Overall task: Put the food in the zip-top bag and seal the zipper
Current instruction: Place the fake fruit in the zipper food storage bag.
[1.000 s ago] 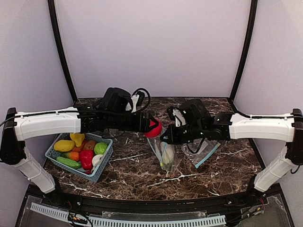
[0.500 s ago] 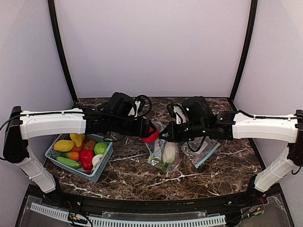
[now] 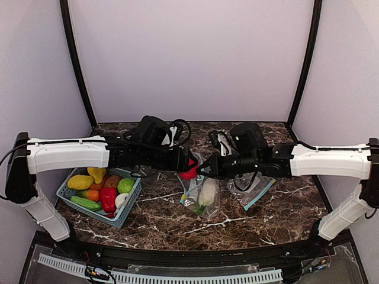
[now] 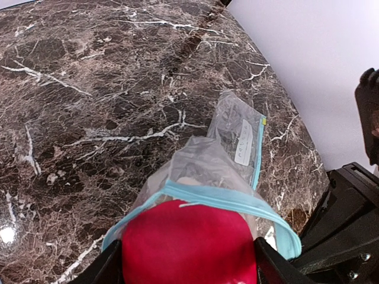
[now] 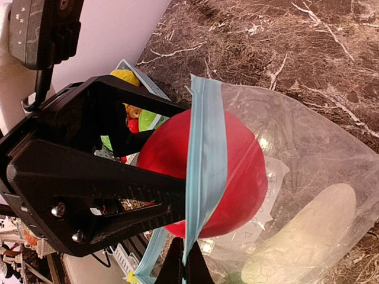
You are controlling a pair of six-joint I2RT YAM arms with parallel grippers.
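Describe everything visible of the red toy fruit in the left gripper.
The red toy fruit is round, glossy, plain-coloured plastic. The left gripper clamps it above the marble table. It sits halfway through the mouth of the clear zip-top bag, whose blue zipper band, pinched by the right gripper, crosses it.

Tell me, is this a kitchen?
Probably not: more like a robot test booth. Plain walls close in a marble-patterned table, a left arm and right arm are mounted at its edge, and the basket holds toy food.
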